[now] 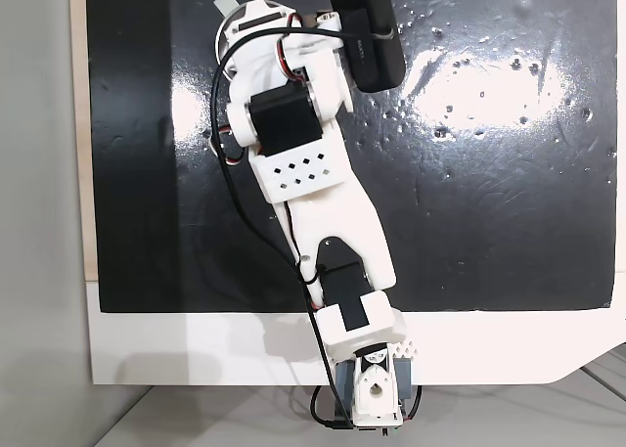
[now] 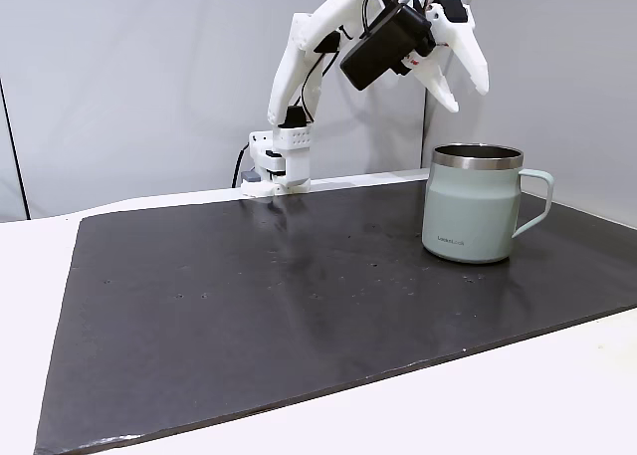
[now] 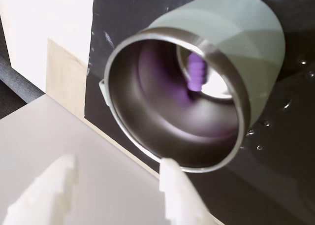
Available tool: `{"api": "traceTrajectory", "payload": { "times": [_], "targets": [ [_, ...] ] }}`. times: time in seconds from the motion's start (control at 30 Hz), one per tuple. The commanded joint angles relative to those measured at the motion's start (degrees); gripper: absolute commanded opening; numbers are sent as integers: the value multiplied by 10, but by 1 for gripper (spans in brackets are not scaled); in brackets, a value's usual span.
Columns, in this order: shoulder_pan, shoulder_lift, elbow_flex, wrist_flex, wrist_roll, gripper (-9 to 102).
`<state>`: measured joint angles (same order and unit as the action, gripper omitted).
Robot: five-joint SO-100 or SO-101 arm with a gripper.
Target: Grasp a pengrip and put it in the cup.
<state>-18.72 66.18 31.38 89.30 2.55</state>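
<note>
Prob. a lab/test bench: black mat [image 2: 299, 306], white table [image 2: 518, 415], bare grey walls.

The white arm [image 2: 299, 67] rises from its base and bends forward, wrist angled downward. Its hand [image 2: 468, 89] hangs raised in the air, fingers [image 3: 179, 195] spread apart, holding nothing.

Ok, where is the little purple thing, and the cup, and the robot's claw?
pengrip [image 3: 198, 73], wrist view: its ribbed purple body, inside the cup.
cup [image 2: 468, 216], a fixed view: its pale green outer wall.
gripper [image 2: 468, 89], a fixed view: the open gap between its white fingertips, above the cup.
</note>
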Motion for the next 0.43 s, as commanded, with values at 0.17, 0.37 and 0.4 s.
{"api": "traceTrajectory", "payload": {
  "times": [0.17,0.37,0.4],
  "targets": [
    [17,9,-47,0,-5,22],
    [19,9,-49,2,-5,22],
    [19,9,-49,3,-5,22]
  ]
}}
